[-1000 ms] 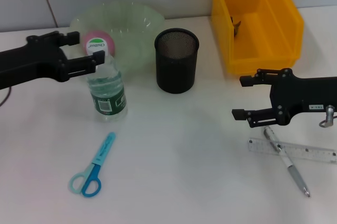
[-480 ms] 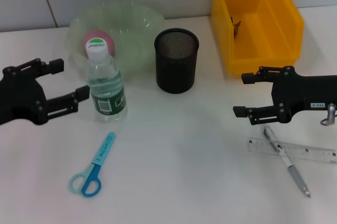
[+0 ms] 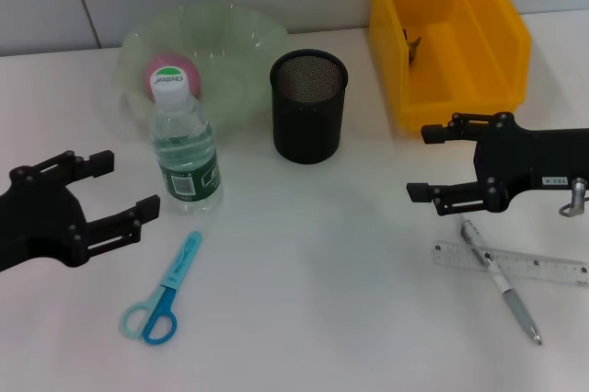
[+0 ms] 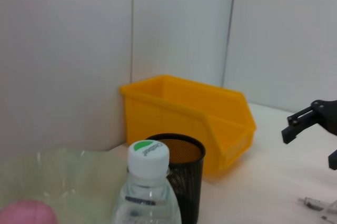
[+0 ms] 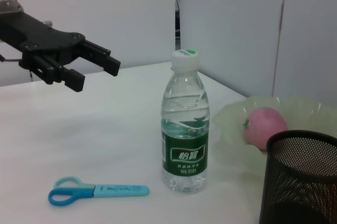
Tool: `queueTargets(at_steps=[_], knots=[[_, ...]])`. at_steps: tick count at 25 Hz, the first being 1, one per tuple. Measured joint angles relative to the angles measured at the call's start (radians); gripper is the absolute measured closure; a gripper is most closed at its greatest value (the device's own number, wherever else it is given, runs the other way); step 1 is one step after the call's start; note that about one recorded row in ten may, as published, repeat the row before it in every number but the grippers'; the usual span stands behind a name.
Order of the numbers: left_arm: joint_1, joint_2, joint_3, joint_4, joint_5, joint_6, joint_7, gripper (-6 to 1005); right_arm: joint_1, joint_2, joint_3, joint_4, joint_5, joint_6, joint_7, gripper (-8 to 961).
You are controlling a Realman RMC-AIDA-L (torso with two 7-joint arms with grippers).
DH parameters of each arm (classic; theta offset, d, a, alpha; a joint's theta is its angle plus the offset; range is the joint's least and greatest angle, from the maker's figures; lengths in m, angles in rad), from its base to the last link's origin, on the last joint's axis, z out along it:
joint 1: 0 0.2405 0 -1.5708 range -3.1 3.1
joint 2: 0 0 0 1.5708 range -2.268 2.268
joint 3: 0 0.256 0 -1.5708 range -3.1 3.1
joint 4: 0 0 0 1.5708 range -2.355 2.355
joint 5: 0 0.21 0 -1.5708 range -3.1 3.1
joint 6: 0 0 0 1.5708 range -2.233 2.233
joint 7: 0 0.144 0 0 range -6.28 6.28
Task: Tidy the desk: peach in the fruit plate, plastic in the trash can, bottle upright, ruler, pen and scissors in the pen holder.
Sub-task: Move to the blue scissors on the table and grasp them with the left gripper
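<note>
Near the counter's left edge: left gripper (image 3: 109,199) spread apart, free of the upright bottle (image 3: 185,155).
Scissors (image 3: 164,294) lie toward the front-left corner, probably next; come straight down across the blades. Right gripper (image 3: 433,164) apart over the pen (image 3: 502,283).

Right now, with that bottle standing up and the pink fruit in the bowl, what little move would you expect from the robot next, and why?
Probably the left gripper, open and empty, drops toward the scissors lying flat just beside it. The bottle already stands upright and the peach sits in the fruit plate, while the pen holder looks empty. The right gripper hovers open over the pen and ruler.
</note>
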Motion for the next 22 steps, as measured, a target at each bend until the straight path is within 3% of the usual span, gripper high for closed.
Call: queueTargets(at_steps=[22], knots=[[0.035,0.002,0.008,0.018,-0.006,-0.001,0.005,209,0.008,-0.001,0.0,0.0,0.0,-0.006,-0.002,107]])
